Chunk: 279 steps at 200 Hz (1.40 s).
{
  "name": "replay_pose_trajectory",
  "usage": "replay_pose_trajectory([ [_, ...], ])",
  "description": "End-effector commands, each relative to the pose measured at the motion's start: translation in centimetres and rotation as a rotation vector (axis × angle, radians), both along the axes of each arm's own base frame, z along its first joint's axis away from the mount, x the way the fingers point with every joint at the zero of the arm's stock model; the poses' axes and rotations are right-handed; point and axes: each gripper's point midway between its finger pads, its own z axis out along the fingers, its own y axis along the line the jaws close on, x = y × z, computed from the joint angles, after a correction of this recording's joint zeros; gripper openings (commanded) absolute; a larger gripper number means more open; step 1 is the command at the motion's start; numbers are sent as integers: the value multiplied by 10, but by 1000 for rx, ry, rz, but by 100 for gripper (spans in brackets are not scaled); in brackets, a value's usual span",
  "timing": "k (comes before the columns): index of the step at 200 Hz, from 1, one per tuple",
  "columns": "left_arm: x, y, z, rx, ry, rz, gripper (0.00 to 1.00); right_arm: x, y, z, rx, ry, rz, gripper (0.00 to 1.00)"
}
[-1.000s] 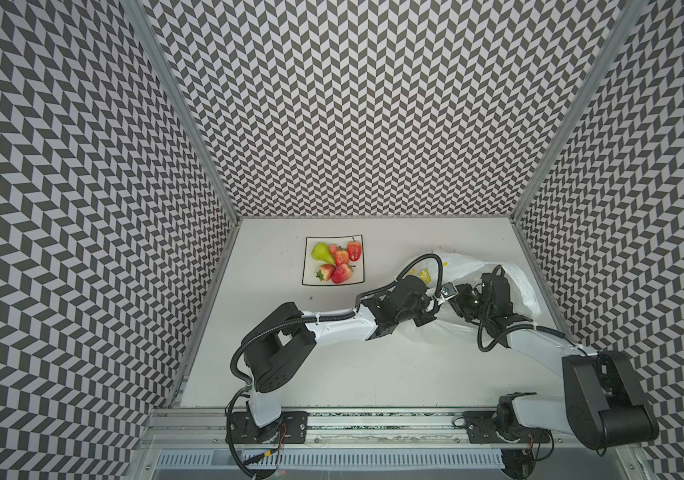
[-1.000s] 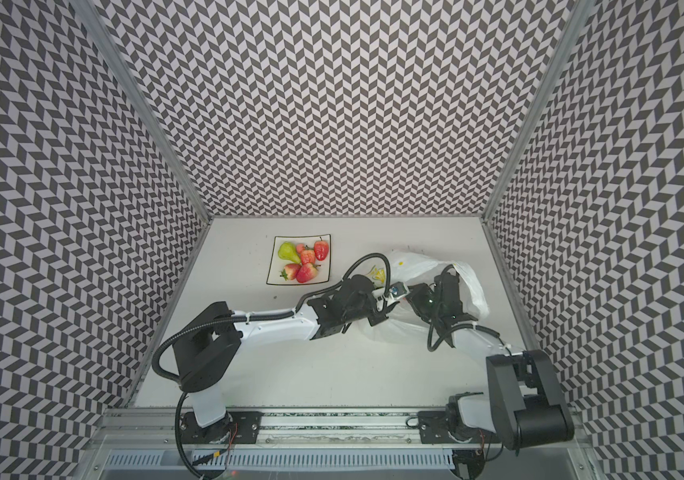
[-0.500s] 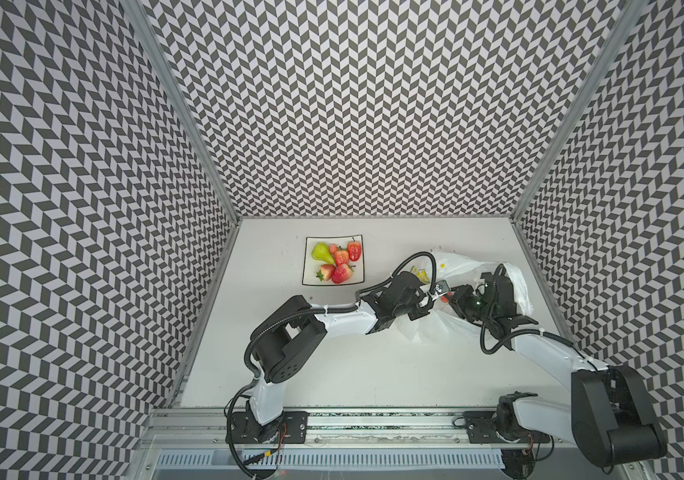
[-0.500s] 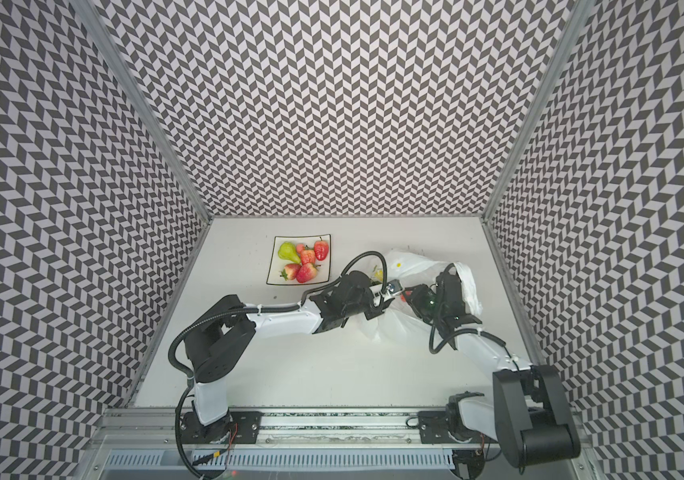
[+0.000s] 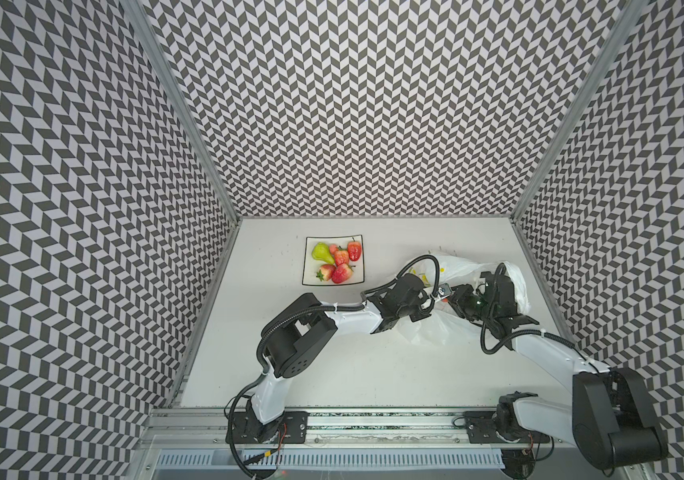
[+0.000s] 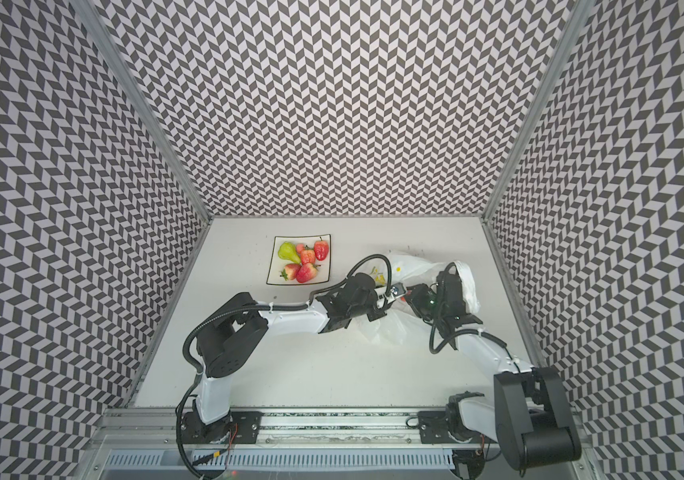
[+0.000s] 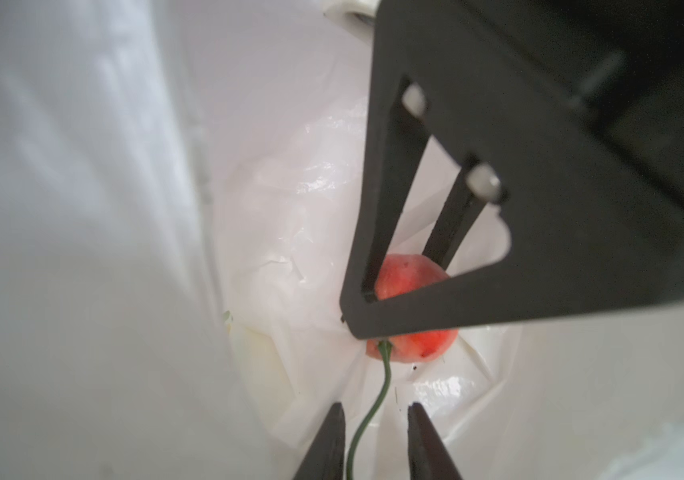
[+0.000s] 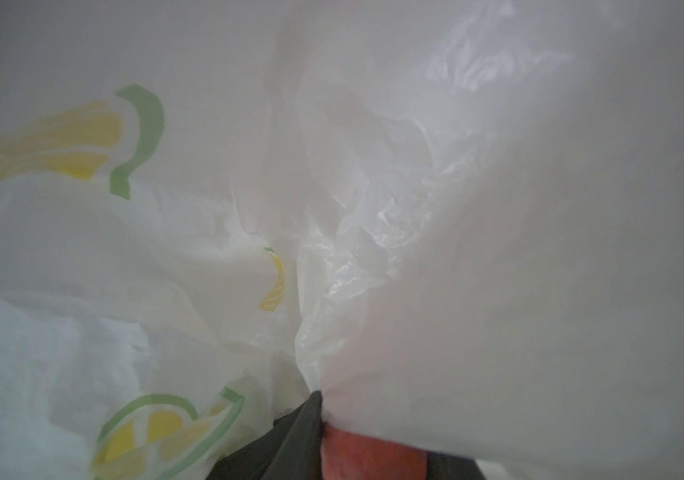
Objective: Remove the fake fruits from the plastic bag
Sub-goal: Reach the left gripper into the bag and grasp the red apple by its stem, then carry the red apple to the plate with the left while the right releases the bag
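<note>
On the bench (image 5: 373,374), the plate (image 5: 356,277) at the left holds a pear (image 5: 322,252) and strawberries (image 5: 342,273). Inside the plastic bag (image 5: 456,266), the left pincer (image 7: 375,409) has a small gap around the stem (image 7: 386,374) of a cherry (image 7: 415,340). The right pincer (image 8: 369,453), half hidden by the bag, seems to squeeze that cherry.

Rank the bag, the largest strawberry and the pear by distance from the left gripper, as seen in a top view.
1. Bag: surrounds the left gripper.
2. Largest strawberry: on the plate, near its front edge.
3. Pear: on the plate's far-left part.
</note>
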Motion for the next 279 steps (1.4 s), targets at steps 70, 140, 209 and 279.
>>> replay_pose_trajectory([
  [70, -17, -17, 18, -23, -29, -50, 8, 8, 2, 16, 7, -53, 2, 33],
  [140, -34, -14, 64, -47, -172, -17, 0, 21, -15, 20, -48, -70, -82, 99],
  [209, -105, 10, 110, -67, -261, -119, 0, 37, -20, 23, -81, -68, -88, 100],
  [279, -115, 112, 196, -342, -204, 181, 0, 23, -38, 18, -124, -24, -174, 99],
])
